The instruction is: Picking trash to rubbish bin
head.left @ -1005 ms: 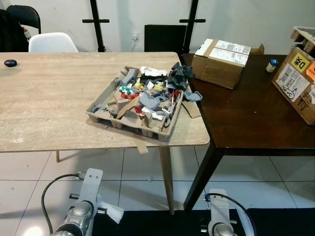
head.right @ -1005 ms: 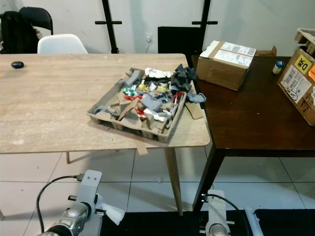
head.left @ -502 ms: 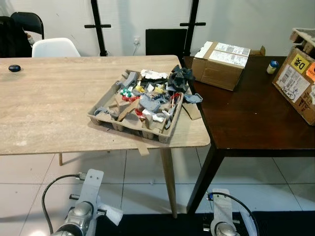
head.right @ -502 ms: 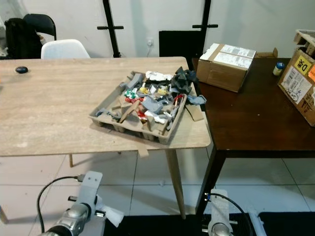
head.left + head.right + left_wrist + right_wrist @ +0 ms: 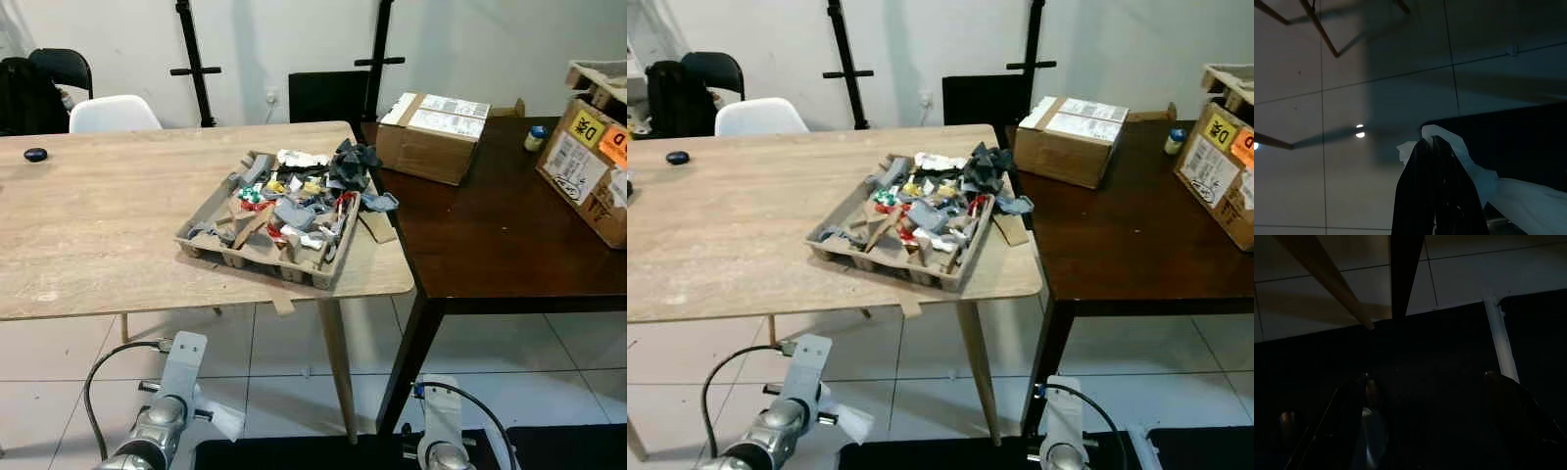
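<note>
A cardboard tray (image 5: 257,253) heaped with trash (image 5: 294,201) — scraps of paper, grey cloth, bits of red, green and yellow wrapper — sits near the right end of a light wooden table (image 5: 98,225), its front edge close to the table's front edge. A strip of cardboard (image 5: 282,302) hangs over that edge just below the tray, and a flat brown piece (image 5: 376,226) lies beside the tray's right side. A small dark object (image 5: 35,154) rests far off at the table's left end.

A dark wooden table (image 5: 490,235) butts against the light one on the right, carrying a closed cardboard box (image 5: 431,121), a small jar (image 5: 534,137) and a larger labelled box (image 5: 593,162). A white chair (image 5: 113,113) and a black chair (image 5: 61,67) stand behind the light table.

Both arms hang low over the tiled floor (image 5: 39,392). The left gripper (image 5: 1432,147) has its fingers pressed together on a crumpled white tissue (image 5: 1469,166), which bulges out around the tips. The right gripper (image 5: 1425,396) points at a black mat (image 5: 1440,362) — its fingers stand well apart with nothing between them.
</note>
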`<state>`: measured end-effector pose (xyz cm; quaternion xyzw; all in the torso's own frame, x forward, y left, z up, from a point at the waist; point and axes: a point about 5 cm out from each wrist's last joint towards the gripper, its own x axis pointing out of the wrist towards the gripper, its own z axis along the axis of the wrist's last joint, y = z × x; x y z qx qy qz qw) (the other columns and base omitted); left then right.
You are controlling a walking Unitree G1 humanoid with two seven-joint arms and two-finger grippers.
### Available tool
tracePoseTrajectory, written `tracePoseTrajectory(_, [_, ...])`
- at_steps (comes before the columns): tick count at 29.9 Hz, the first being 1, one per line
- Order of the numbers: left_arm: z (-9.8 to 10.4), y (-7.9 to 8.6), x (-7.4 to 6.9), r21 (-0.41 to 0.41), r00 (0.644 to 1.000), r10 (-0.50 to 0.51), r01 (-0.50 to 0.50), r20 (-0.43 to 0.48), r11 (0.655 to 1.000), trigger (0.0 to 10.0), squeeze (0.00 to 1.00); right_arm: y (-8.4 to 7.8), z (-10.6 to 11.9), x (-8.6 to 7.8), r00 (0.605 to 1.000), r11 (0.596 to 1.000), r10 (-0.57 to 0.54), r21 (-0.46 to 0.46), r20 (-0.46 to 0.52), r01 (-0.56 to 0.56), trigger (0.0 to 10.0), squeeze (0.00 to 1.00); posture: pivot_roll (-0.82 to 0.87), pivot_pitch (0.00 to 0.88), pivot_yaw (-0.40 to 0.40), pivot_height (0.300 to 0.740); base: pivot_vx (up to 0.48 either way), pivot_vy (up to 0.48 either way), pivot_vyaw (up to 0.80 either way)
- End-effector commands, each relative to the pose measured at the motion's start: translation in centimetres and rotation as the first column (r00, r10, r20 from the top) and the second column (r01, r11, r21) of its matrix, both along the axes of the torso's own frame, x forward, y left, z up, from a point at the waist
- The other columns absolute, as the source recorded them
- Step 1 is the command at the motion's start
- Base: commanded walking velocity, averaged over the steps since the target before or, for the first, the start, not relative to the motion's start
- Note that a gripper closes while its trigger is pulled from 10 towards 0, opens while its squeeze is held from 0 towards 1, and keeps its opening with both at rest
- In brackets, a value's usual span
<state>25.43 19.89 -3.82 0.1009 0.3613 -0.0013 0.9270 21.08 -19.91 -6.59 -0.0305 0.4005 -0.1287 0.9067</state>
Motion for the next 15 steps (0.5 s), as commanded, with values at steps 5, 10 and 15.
tracePoseTrajectory(5, [-0.9,0.9,-1.5,0.008,0.999,0.043,-0.043,-0.029,0.999,10.0,0.0,0.0,-0.3,-0.4,0.999,0.999,0.04,0.002,-0.02,-0.04,10.0,0.0,0.07,0.07,-0.013,0.74,0.0,0.0,0.0])
tracePoseTrajectory(10, [-1.6,1.6,-2.9,0.016,0.997,0.069,-0.069,-0.042,0.998,10.0,0.0,0.0,-0.1,-0.1,0.994,0.994,0.106,0.011,-0.006,-0.106,10.0,0.0,0.1,0.102,-0.048,0.74,0.0,0.0,0.0])
tracePoseTrajectory(15, [-1.7,1.7,-3.3,0.022,0.997,0.066,-0.065,-0.032,0.998,10.0,0.0,-0.2,-0.1,-0.3,0.993,0.993,0.115,0.01,-0.007,-0.115,10.0,0.0,0.12,0.116,-0.039,0.74,0.0,0.0,0.0])
